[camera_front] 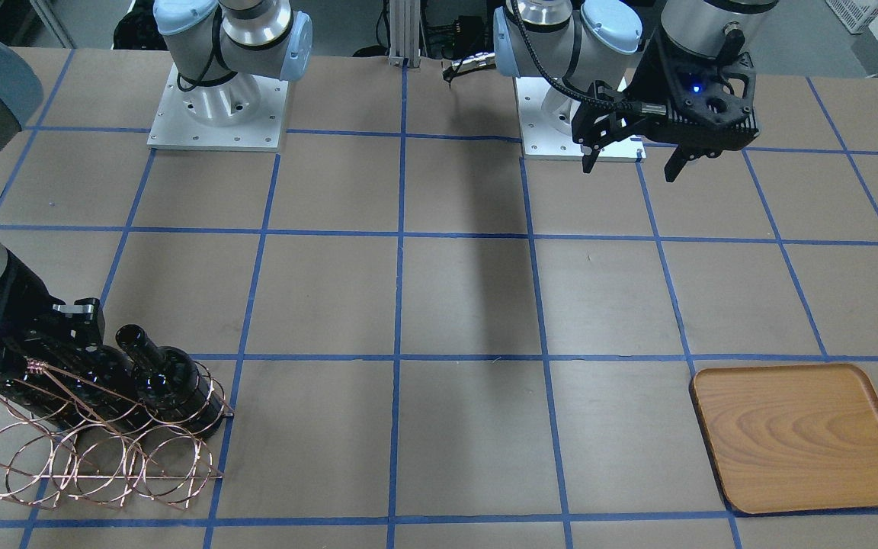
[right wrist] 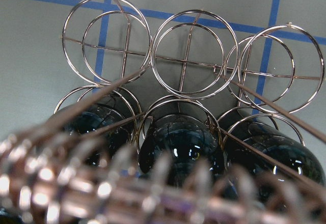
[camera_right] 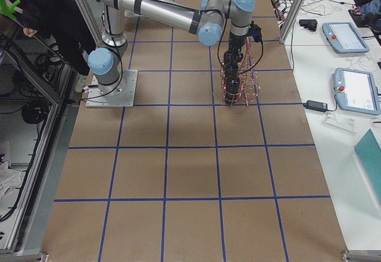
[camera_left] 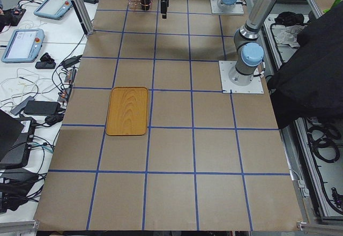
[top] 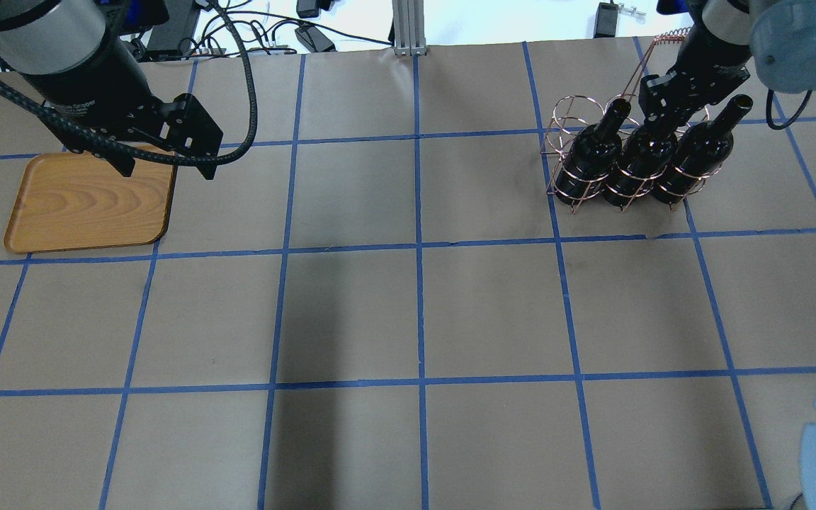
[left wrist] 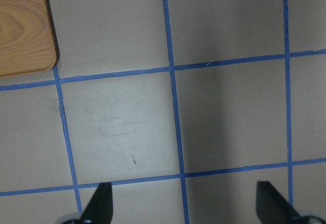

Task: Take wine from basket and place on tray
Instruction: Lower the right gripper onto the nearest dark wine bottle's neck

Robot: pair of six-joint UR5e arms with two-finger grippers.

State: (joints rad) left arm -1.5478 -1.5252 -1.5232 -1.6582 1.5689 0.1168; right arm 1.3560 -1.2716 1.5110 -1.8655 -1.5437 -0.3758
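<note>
Nearest, blurred: coiled handle [right wrist: 91, 183] of the basket [camera_front: 104, 457], three bottles [right wrist: 275, 152] racked aslant below. Right tool [top: 663, 117] at the neck of the middle wine [top: 640, 159]; could not be told whether clamped. Left tool [camera_front: 631, 168] spread, empty, near the tray [top: 89, 202]. Judged heavy, slick, breakable; best gripped at neck.

Black wine [top: 695, 152], copper basket [right wrist: 186, 59], light-brown wood-grain tray [top: 89, 202].

3 bottles [top: 638, 161] in basket [top: 576, 186], robot's R; tray [top: 89, 205] far L.
</note>
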